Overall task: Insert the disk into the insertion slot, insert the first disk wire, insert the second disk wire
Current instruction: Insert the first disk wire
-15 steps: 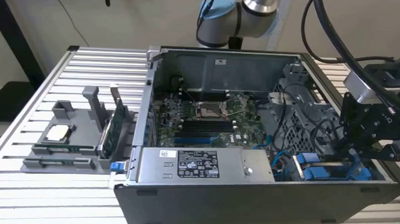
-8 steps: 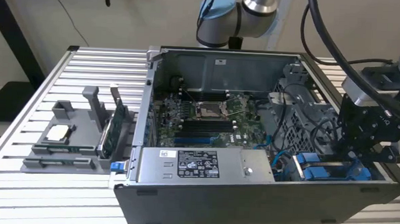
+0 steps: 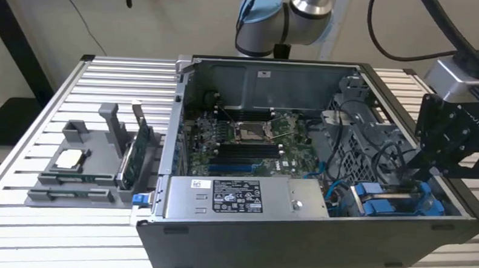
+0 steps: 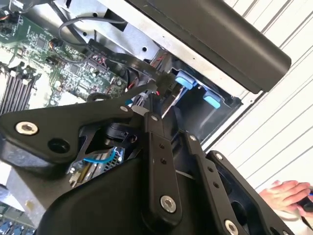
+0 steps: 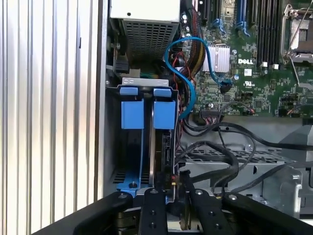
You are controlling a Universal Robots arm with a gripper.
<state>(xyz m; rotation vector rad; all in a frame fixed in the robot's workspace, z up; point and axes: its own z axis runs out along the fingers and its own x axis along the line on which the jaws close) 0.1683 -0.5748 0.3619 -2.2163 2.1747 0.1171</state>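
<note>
We find the disk [image 5: 161, 147] standing on edge in the insertion slot [image 5: 120, 176]. The gripper [image 5: 175, 192] hangs just beside it, fingers [image 4: 155, 132] narrow, part open and empty near the disk wire's black plug [image 4: 164, 84]. We judge the plug stiff and small, the cable limp — best held by the plug's flat sides.

Labels and print, the fine lines too small to make out.
On the power-supply box [image 3: 297, 200], just beside the motherboard [image 3: 255, 144]: a black label [image 3: 238, 202] with fine white print, and a barcode sticker [image 3: 198, 183] next to it. On the case wall [image 3: 306, 82] beyond the motherboard: a small white sticker [image 3: 264, 73]. On the motherboard itself, in the first wrist view: a short white word [image 5: 247, 61].
</note>
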